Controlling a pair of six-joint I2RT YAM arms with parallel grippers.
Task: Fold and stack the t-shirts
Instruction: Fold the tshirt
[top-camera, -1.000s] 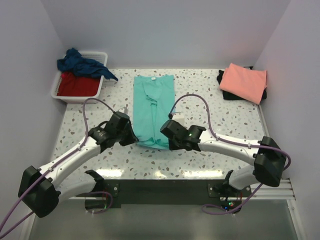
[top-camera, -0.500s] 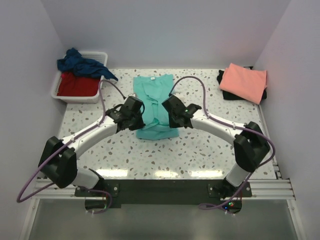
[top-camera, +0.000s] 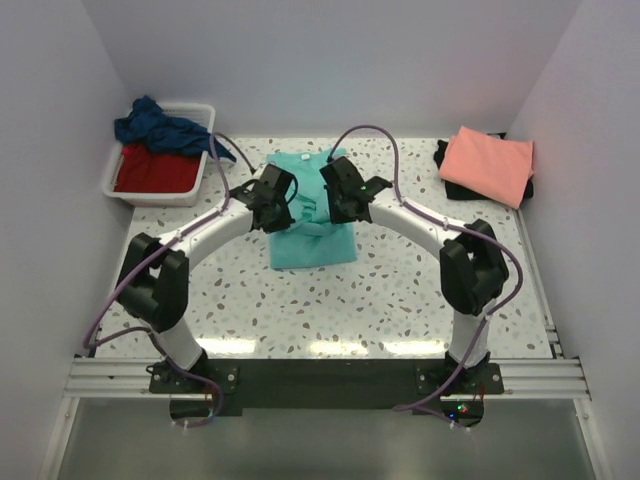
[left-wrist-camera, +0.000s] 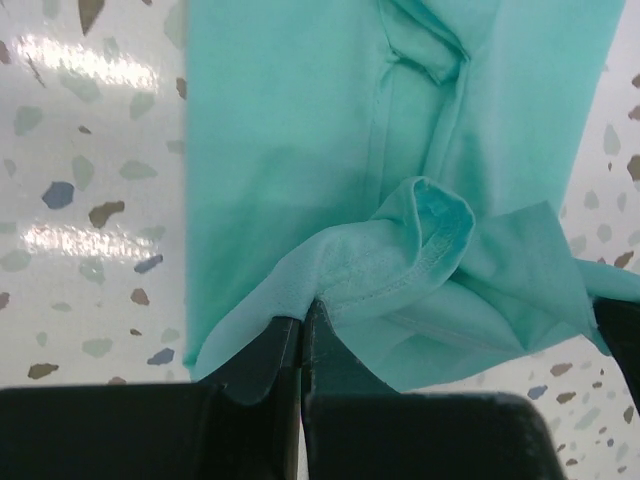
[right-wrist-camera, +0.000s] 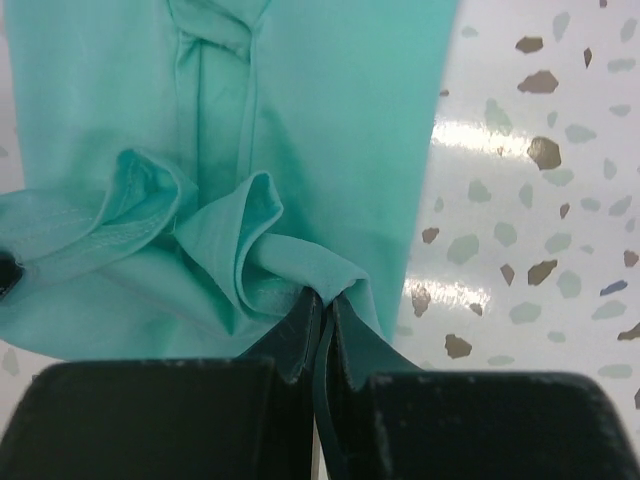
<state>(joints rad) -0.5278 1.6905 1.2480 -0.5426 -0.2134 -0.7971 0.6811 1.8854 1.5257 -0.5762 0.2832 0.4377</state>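
Left hand (left-wrist-camera: 301, 325) and right hand (right-wrist-camera: 322, 303), each pinching a hem corner of the teal t-shirt (top-camera: 312, 245), hang side by side above its long axis, the collar apparently just beyond both.

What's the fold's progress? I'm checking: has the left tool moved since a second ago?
Yes. The left tool, shut on the turquoise t-shirt, moved toward the far wall, now roughly level with the near rim of the white tub.

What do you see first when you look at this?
A bright turquoise shirt in the middle of the table, pinched by the left tool and the right tool. A pink shirt lies far right. A white tub with a red shirt and a blue shirt sits far left.
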